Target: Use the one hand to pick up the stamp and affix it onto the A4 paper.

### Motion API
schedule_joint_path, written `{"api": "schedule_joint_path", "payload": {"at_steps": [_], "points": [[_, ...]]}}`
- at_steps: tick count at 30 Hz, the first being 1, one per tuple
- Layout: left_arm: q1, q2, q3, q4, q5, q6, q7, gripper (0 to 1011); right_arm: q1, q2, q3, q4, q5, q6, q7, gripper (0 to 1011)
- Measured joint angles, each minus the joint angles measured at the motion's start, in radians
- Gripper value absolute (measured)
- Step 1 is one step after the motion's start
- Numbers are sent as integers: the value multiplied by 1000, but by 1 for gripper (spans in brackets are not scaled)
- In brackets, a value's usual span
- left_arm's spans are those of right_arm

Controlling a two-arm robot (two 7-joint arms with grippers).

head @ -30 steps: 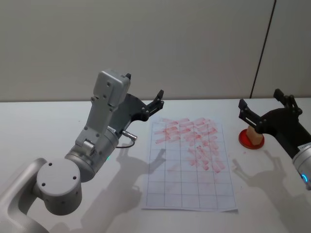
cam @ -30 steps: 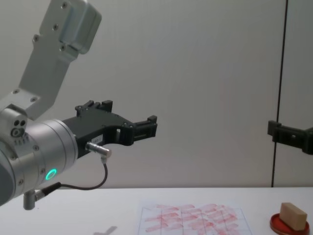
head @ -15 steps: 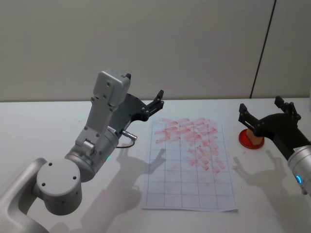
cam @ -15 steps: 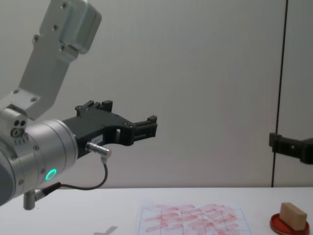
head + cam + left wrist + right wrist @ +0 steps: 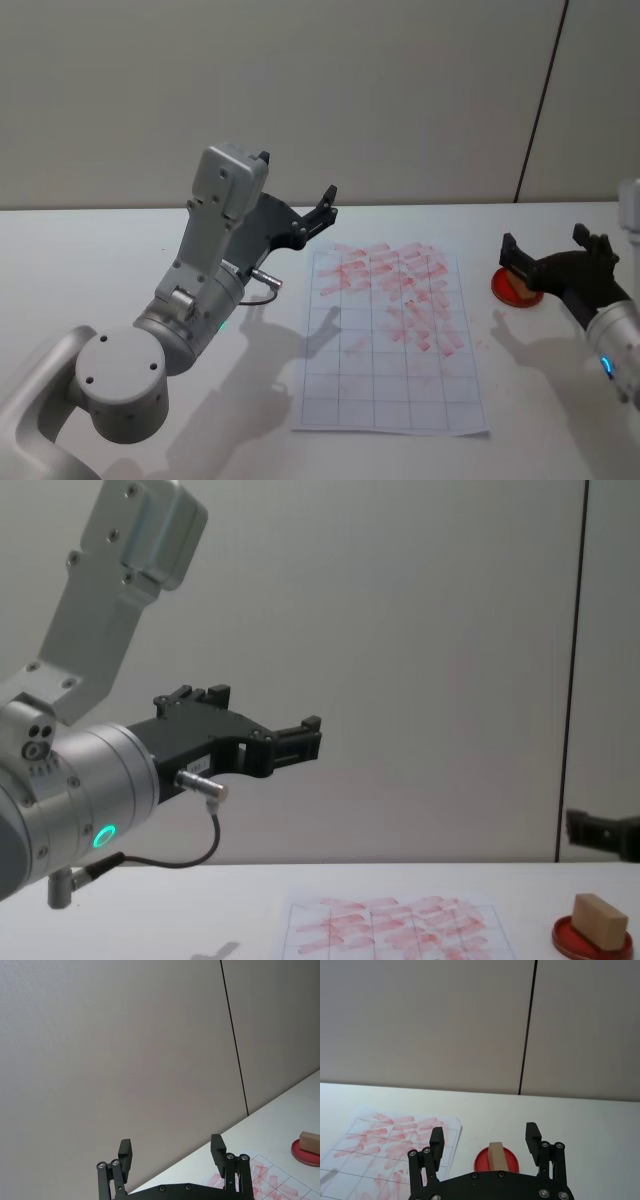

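right claw [image 5: 485, 1134] wide over tan wooden block stamp [image 5: 496, 1156] on round red pad [image 5: 512, 1161]; left claw [image 5: 171, 1146] wide, raised.

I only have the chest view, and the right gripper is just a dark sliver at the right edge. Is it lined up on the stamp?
Observer: Yes. In the right wrist view the stamp stands on the red ink pad, ahead of the right gripper and centred on the gap between its open fingers, untouched.
Operator: Where is there free room on the paper?
Observer: The head view shows the A4 paper blank in the rows nearest the robot; the red prints crowd the far half.
Operator: And the left gripper, is it holding anything?
Observer: No. The left wrist view shows the left gripper open and empty.
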Motion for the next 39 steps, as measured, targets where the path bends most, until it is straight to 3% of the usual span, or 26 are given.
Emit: {"api": "schedule_joint_path", "payload": {"at_steps": [11, 31, 37, 39], "points": [[0, 0, 0, 0, 0, 0, 0, 1001, 72, -27, 7, 116, -24, 54, 16, 1001], [0, 0, 0, 0, 0, 0, 0, 1001, 155, -52, 17, 257, -43, 119, 69, 1001], [0, 0, 0, 0, 0, 0, 0, 1001, 173, -58, 19, 292, -44, 128, 81, 868], [0, 0, 0, 0, 0, 0, 0, 1001, 179, -60, 19, 307, -45, 130, 85, 781]]}}
